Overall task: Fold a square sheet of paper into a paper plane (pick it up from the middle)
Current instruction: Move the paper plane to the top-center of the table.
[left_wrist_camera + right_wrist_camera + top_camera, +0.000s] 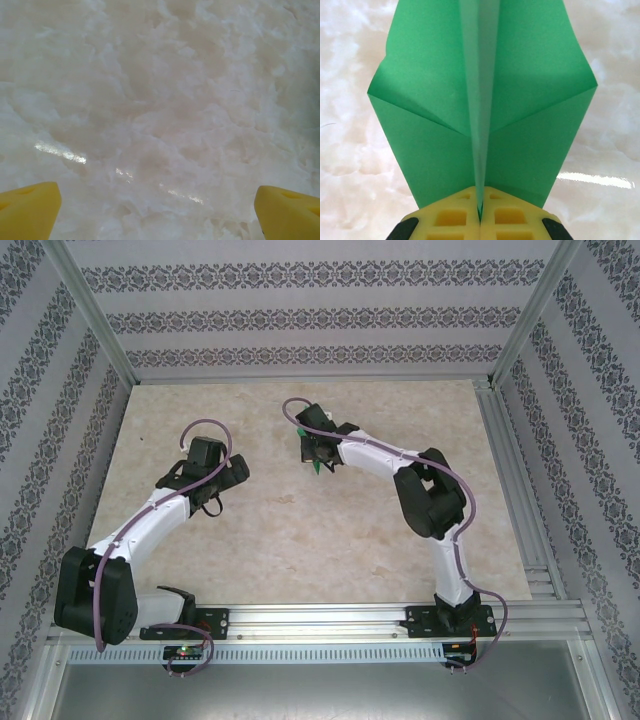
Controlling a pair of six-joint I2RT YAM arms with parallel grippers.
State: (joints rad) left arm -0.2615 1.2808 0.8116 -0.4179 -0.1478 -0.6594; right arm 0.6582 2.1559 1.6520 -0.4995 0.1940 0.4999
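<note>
The paper plane [435,95] is bright green, folded with a centre crease and a layered wing spread to each side. My right gripper [480,216] is shut on its centre fold, and the yellow pads [451,218] meet around the crease. From above, a small green tip of the plane [318,469] pokes out under the right gripper [316,452], held above the middle back of the table. My left gripper [236,473] hovers to its left. Its yellow fingers [27,211] stand far apart, open over bare tabletop with nothing between them [159,212].
The table [300,540] has a pale marbled, glossy top. Aluminium rails run along the right edge [520,510] and the near edge [320,618], where both arm bases are bolted. Patterned walls [320,315] close in the back and sides.
</note>
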